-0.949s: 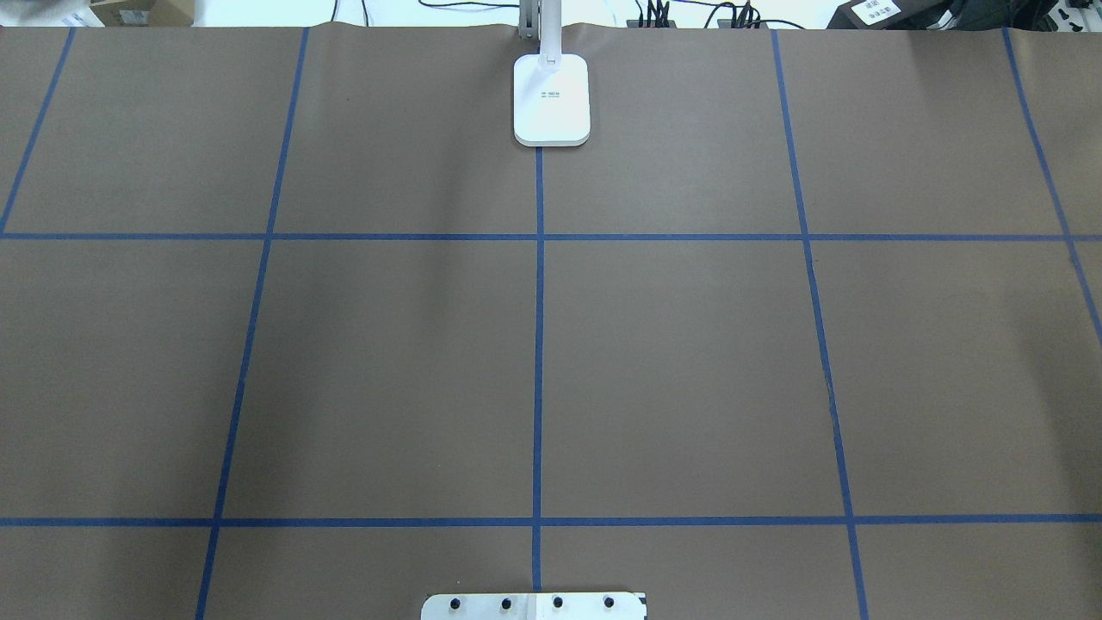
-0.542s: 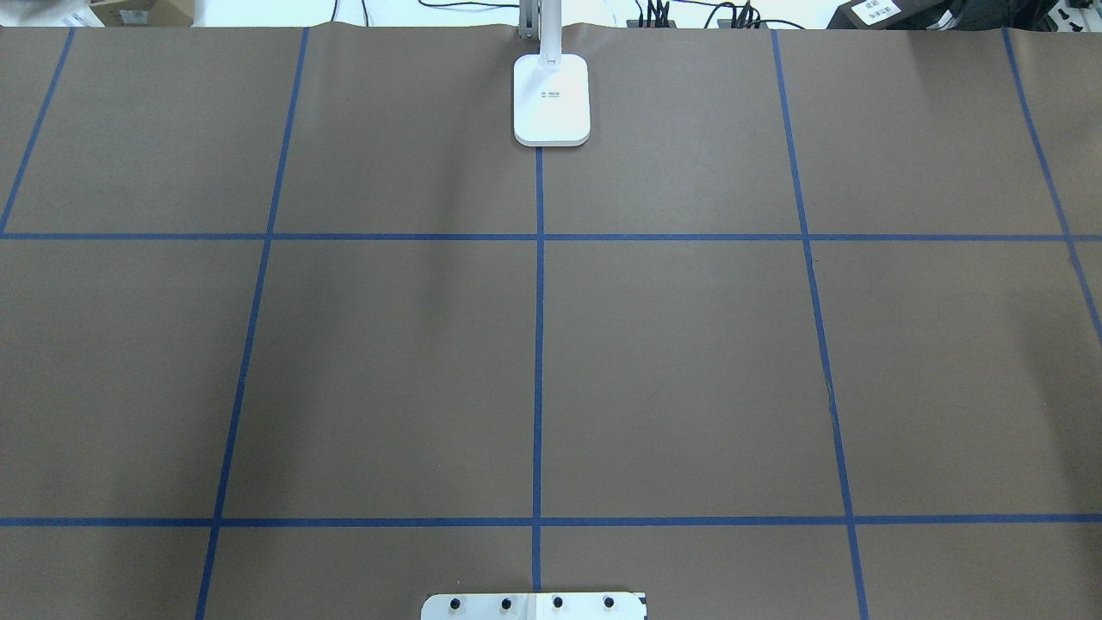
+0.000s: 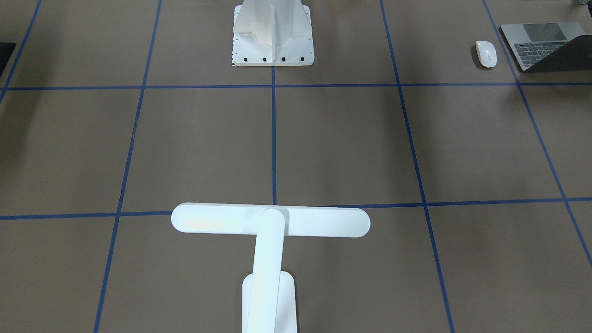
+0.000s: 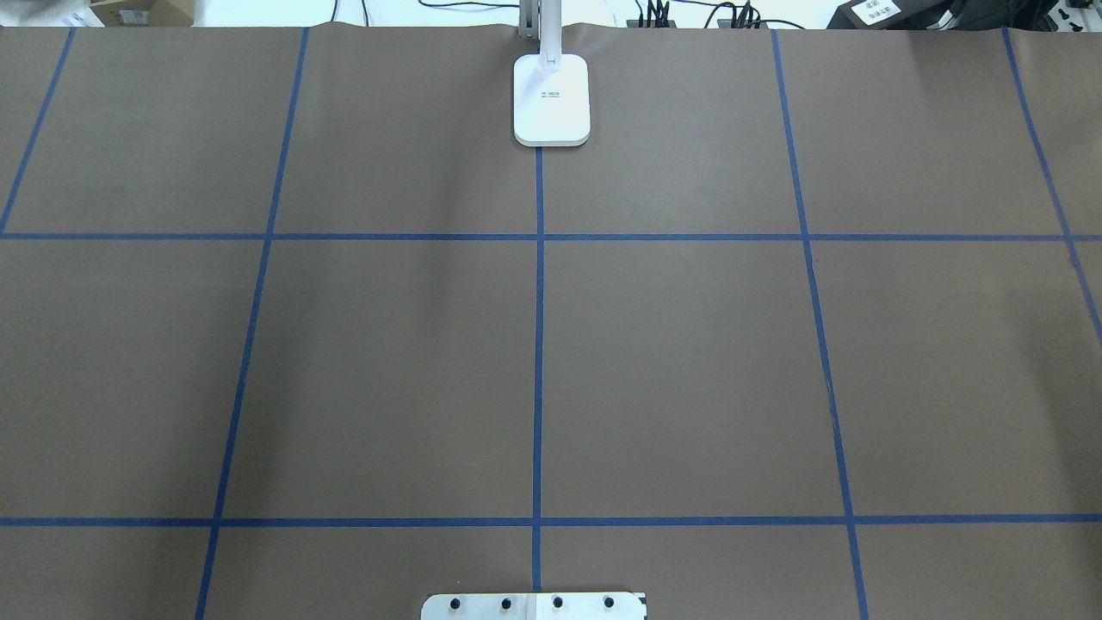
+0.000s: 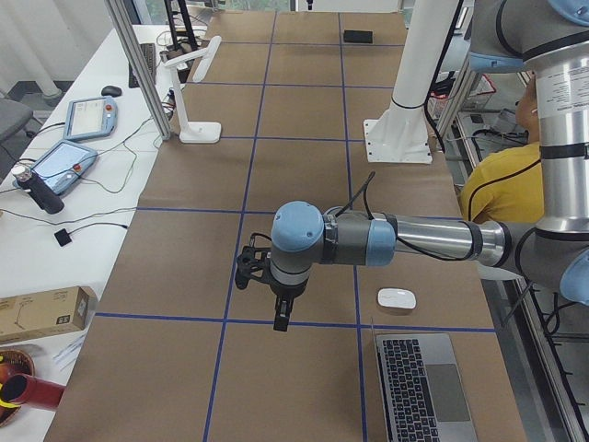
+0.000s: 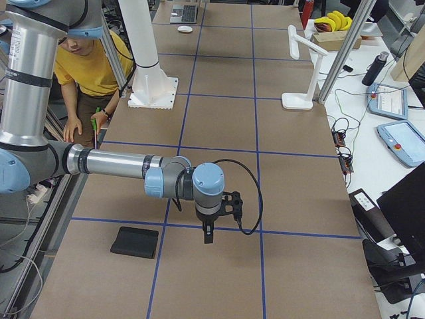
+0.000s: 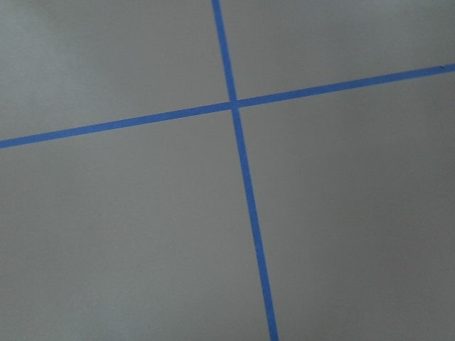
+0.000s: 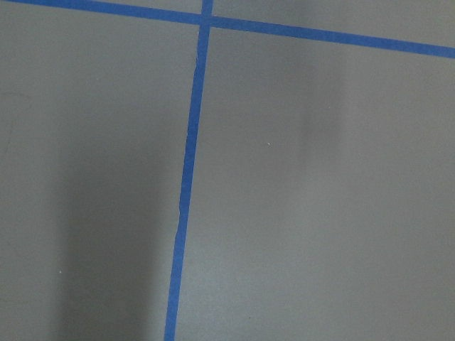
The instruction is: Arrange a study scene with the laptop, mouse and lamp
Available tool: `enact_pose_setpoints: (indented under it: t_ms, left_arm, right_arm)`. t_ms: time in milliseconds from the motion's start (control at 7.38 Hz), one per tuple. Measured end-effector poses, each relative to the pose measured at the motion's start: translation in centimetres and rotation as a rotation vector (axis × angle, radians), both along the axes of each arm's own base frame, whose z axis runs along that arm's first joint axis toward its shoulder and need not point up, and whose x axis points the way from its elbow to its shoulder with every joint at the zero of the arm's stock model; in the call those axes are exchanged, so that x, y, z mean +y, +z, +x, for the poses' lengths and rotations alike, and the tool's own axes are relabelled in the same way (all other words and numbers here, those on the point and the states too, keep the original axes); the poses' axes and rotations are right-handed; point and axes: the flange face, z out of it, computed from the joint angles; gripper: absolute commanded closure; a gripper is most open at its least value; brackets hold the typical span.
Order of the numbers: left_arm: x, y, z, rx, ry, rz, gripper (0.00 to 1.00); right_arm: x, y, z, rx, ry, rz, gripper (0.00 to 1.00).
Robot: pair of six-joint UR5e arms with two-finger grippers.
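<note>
The left arm (image 5: 423,241) is stretching out level, the left gripper (image 5: 280,322) pointing straight down. The right arm (image 6: 113,163) is stretching likewise, the right gripper (image 6: 208,236) hanging downward; the finger spacing is unclear.

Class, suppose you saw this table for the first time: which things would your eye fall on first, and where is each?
The white T-shaped lamp stands out most, at the middle of the table edge opposite the white pedestal. Next come the open laptop and the small white mouse beside it, not touching, at the table's end on the robot's left.
</note>
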Motion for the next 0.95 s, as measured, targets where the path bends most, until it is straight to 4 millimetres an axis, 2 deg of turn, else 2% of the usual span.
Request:
enact_pose_setpoints:
  t_ms: [407,678,949]
  left_arm:
    - [3.2,2.5,-6.3,-0.017,-0.164,-0.064,0.0]
    - [6.9,5.0,-8.0,0.013,-0.267,-0.219,0.0]
    - [10.0,6.9,-8.8,0.025,-0.421,-0.402,0.0]
  right_arm:
    - [0.0,0.0,0.0,0.0,0.0,-0.001,0.0]
    - [0.1,0.1,0.0,0.0,-0.002,0.0,0.0]
    - [0.1,0.1,0.0,0.0,-0.002,0.0,0.0]
